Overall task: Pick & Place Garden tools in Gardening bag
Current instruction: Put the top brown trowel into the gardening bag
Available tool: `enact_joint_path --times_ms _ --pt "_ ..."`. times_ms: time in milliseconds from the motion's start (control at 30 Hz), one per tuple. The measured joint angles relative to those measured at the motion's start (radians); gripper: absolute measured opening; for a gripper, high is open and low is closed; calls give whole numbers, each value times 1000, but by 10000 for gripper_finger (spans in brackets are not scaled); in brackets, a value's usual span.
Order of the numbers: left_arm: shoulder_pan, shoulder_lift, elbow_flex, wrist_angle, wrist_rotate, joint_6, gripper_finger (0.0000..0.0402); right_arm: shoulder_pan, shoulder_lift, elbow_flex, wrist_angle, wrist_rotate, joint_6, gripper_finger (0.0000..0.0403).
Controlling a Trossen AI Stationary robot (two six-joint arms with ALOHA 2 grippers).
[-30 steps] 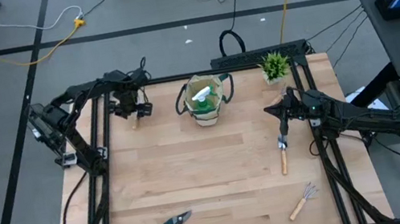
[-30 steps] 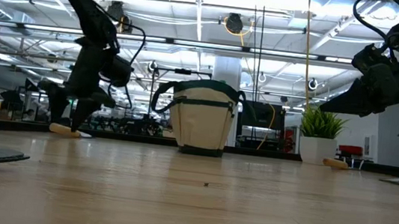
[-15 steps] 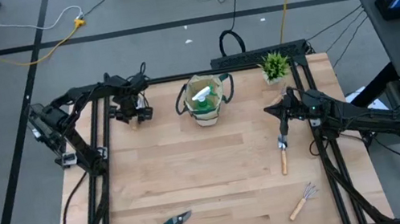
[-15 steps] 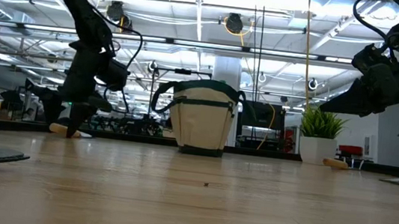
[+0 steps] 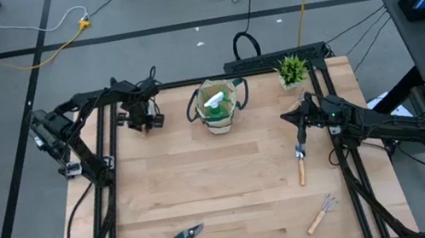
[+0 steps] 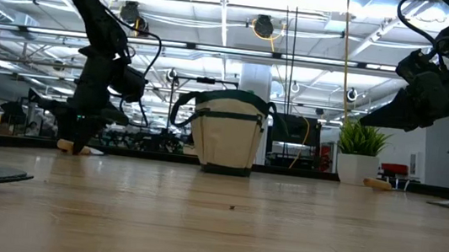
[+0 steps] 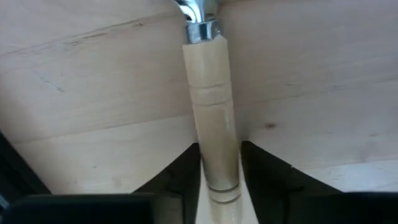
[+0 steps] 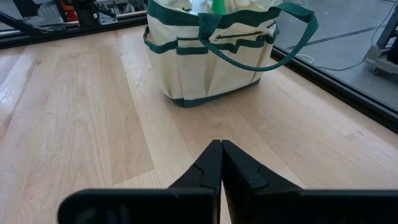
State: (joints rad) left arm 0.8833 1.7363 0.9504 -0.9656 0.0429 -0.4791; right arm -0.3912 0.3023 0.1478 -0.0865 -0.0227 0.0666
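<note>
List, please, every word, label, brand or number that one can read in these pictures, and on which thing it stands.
None can be read.
Gardening bag: plain fabric, no print visible.
Trowel handle between the left gripper fingers: bare wood, no mark.
Room signs in the low view: too small to read.

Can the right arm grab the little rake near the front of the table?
Probably yes. The hand rake lies alone on bare table on the right arm's side, nothing on or against it. The right gripper, fingers shut and empty, hangs farther back, beyond a trowel.
</note>
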Motion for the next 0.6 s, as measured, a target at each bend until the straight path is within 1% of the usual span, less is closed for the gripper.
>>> enact_joint_path --times_ms 133,500,600 --pt "0 1 0 0 -10 12 75 0 0 0 0 0 0 0" --pt "-23 1 -1 1 -29 34 73 0 0 0 0 0 0 0" --pt "-27 -17 -5 -1 -32 34 73 0 0 0 0 0 0 0"
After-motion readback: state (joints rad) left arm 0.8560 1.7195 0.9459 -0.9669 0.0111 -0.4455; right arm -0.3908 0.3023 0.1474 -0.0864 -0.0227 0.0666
